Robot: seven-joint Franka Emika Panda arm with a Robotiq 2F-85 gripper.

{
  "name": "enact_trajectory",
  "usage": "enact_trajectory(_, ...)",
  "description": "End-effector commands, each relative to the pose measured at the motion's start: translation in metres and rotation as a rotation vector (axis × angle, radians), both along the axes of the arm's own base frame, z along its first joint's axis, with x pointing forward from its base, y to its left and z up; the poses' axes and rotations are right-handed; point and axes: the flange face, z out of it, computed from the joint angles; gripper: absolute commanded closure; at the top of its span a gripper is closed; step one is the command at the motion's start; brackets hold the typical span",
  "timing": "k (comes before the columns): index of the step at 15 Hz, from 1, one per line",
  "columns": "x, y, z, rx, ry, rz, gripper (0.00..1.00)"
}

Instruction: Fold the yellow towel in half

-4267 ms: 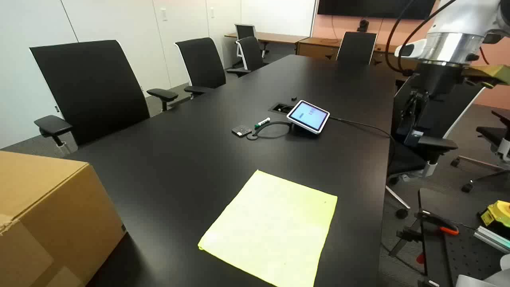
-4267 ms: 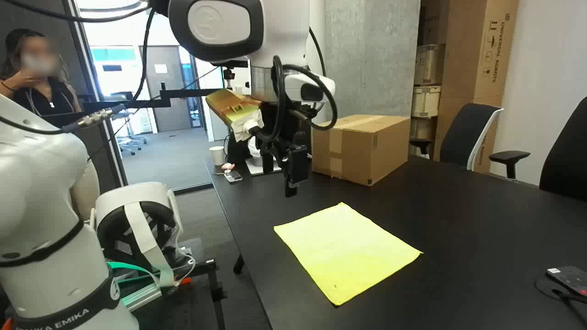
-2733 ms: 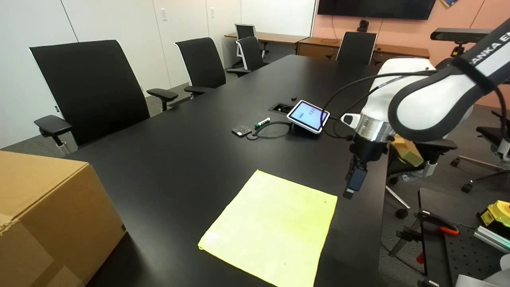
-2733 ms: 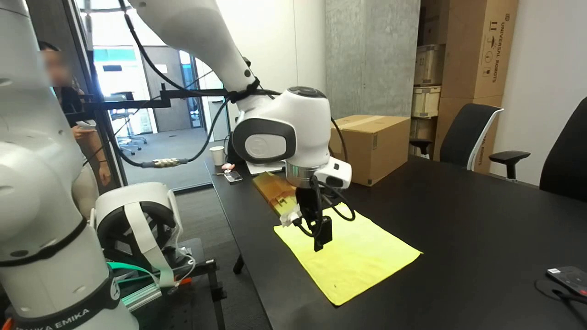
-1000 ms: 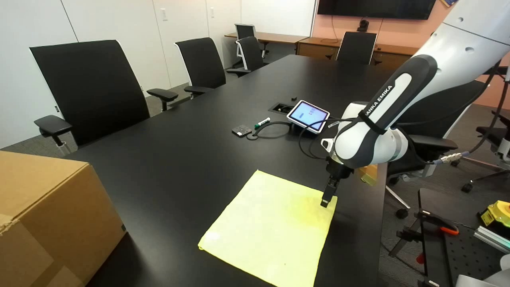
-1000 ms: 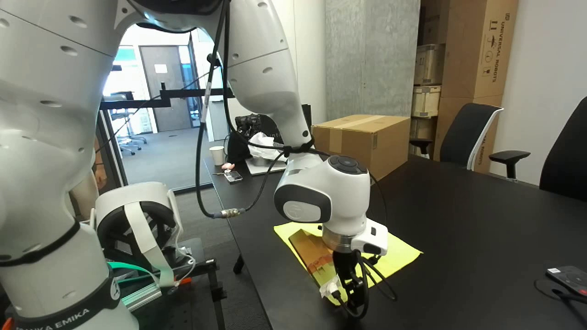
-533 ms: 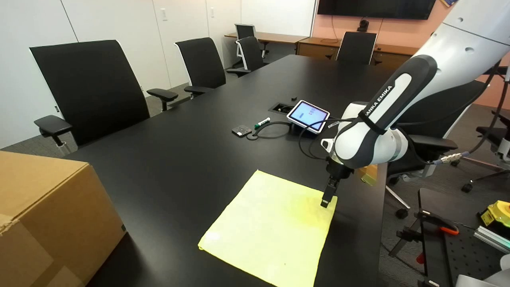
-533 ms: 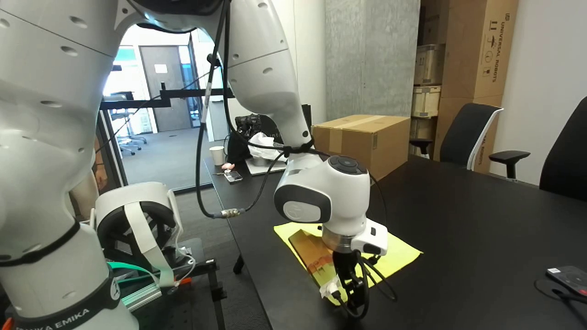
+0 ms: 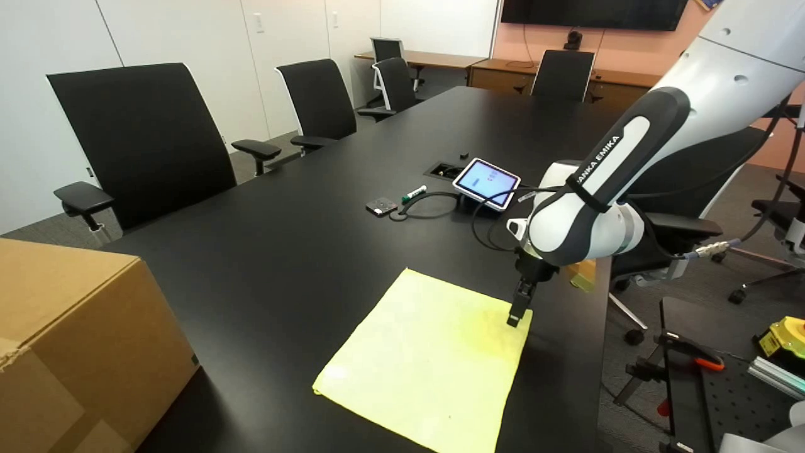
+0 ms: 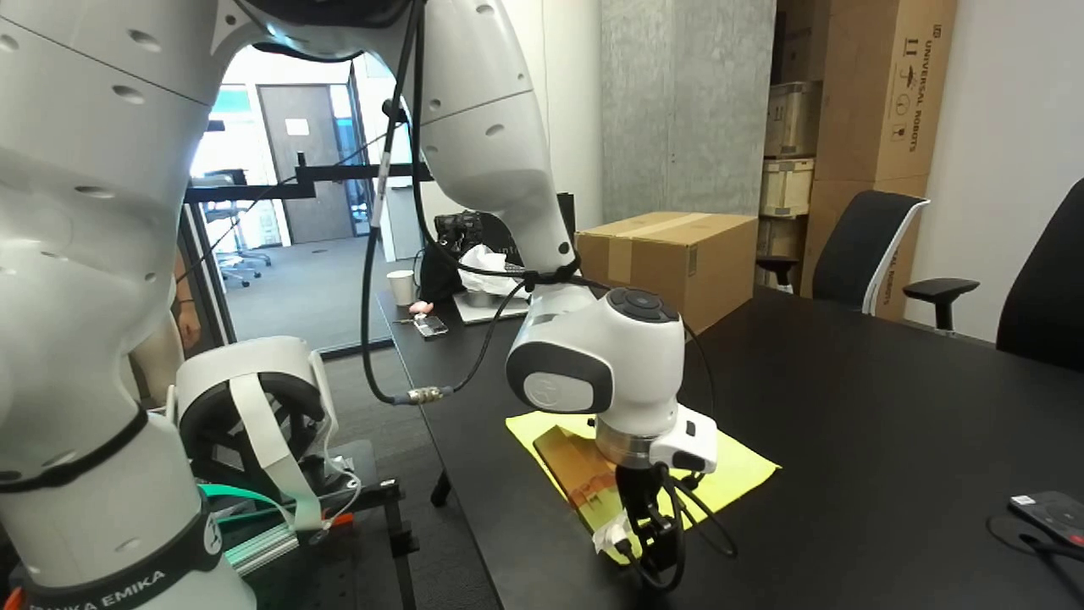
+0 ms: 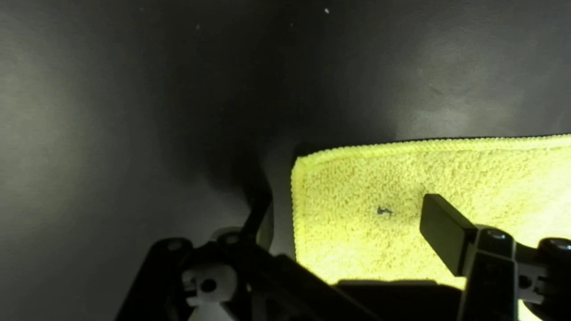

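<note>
The black two-fingered gripper point(image 11: 345, 209) stands over a corner of the pale-yellow rectangular cloth towel point(image 9: 415, 365), its fingers point(image 11: 446, 234) spread well apart and clasping nothing; whether their tips touch the fabric I cannot tell. The wrist view alone shows how they straddle that corner, one just outside the towel's edge, one above its surface, a small dark mark point(image 11: 384, 211) between them. The towel lies flat and unfolded on the long black table point(image 9: 283, 302), mostly uncovered in an exterior view; in an exterior view the white robot arm point(image 10: 635, 364) hides much of it. In both exterior views a brown cardboard box point(image 9: 82, 352) sits apart from the towel on the same table. Beyond the towel, an exterior view shows a thin black square object point(image 9: 382, 206), a white-and-green marker point(image 9: 414, 193) and a white-framed tablet point(image 9: 486, 184). A white cup point(image 10: 401, 288), well past the towel, appears in an exterior view.
</note>
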Motion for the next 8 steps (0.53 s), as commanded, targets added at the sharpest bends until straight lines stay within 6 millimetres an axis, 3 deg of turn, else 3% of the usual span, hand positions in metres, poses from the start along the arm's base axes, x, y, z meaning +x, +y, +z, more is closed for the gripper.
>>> enact_trajectory(1,0.0,0.003,0.005,-0.025,0.01,0.031,0.44)
enact_trajectory(7,0.002,0.015,0.023,-0.061,0.027,0.061,0.9)
enact_trajectory(8,0.004,0.017,0.023,-0.071,0.021,0.063,0.91)
